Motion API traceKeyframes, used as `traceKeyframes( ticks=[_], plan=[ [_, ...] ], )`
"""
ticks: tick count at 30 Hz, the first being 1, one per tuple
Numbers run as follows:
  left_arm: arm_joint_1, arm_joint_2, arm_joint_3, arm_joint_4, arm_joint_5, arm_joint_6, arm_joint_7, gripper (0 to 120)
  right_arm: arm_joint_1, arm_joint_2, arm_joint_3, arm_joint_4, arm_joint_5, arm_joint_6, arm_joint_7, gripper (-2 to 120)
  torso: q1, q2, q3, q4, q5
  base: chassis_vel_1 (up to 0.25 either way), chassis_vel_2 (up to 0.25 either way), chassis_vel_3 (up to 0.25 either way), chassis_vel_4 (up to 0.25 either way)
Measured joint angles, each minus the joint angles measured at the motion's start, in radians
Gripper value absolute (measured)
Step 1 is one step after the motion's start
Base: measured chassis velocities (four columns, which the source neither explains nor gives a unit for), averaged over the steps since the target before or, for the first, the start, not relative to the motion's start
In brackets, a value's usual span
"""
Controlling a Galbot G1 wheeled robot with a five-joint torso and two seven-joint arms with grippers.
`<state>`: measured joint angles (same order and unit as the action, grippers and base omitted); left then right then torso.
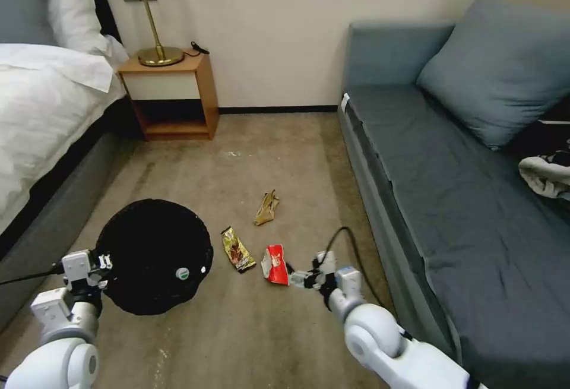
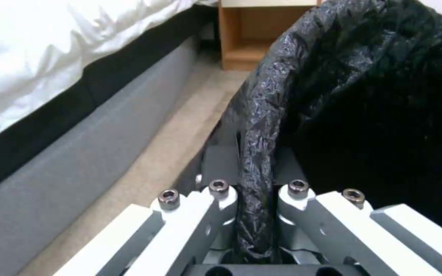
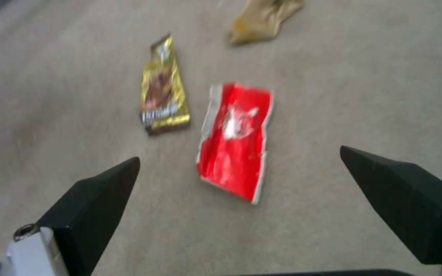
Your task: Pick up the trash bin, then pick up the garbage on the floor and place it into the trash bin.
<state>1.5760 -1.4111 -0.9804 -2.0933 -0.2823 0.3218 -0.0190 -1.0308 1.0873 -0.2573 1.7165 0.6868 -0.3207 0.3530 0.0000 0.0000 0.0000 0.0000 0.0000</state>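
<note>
Both arms are sitting low: left end effector (image 2: 254, 214) is pinching the bin (image 1: 154, 255) rim, right end effector (image 3: 241, 191) is hanging spread over the red wrapper (image 3: 235, 140) on the carpet. I'd be lowering straight, catching one wrapper edge.

Bedroom: bed (image 1: 41, 98), nightstand (image 1: 172, 89), lamp (image 1: 148, 9).

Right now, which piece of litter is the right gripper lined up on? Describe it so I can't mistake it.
On the carpet between the bed and the grey sofa, just beside the open right gripper, lies the red wrapper. It is flat and bright red with white markings, unlike the yellow-brown wrapper next to it and the crumpled tan wrapper farther off.
</note>
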Motion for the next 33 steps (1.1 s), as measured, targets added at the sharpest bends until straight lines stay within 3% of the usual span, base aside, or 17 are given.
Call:
traceKeyframes(
  ticks=[6,9,16,24,33],
  plan=[
    [0.005,-0.001,-0.018,-0.002,0.003,0.000,-0.001,5,0.101,0.048,-0.107,-0.177,-0.034,0.006,-0.052,100,0.000,0.000,0.000,0.0002,0.0001,0.000,0.000,0.000,0.000],
    [0.001,0.000,-0.026,0.009,0.005,0.000,-0.002,5,0.155,0.070,-0.163,-0.286,-0.134,0.048,-0.110,100,0.000,0.000,0.000,0.0001,-0.0001,0.000,0.000,0.000,0.000],
    [-0.008,0.005,-0.007,0.039,0.006,0.003,-0.002,5,0.214,0.079,-0.222,-0.360,-0.268,0.097,-0.192,100,0.000,0.000,0.000,-0.0001,-0.0001,0.000,0.000,0.000,0.000],
    [-0.009,0.009,0.002,0.064,0.012,0.006,-0.001,5,0.278,0.109,-0.252,-0.421,-0.337,0.083,-0.253,100,0.000,0.000,0.000,0.0000,-0.0001,0.000,0.000,0.000,0.000],
    [0.006,0.008,-0.007,0.059,0.038,0.012,0.000,5,0.303,0.245,-0.205,-0.591,-0.426,0.083,-0.334,100,0.000,0.000,0.000,0.0002,0.0000,0.000,0.000,0.000,0.000]
  ],
)
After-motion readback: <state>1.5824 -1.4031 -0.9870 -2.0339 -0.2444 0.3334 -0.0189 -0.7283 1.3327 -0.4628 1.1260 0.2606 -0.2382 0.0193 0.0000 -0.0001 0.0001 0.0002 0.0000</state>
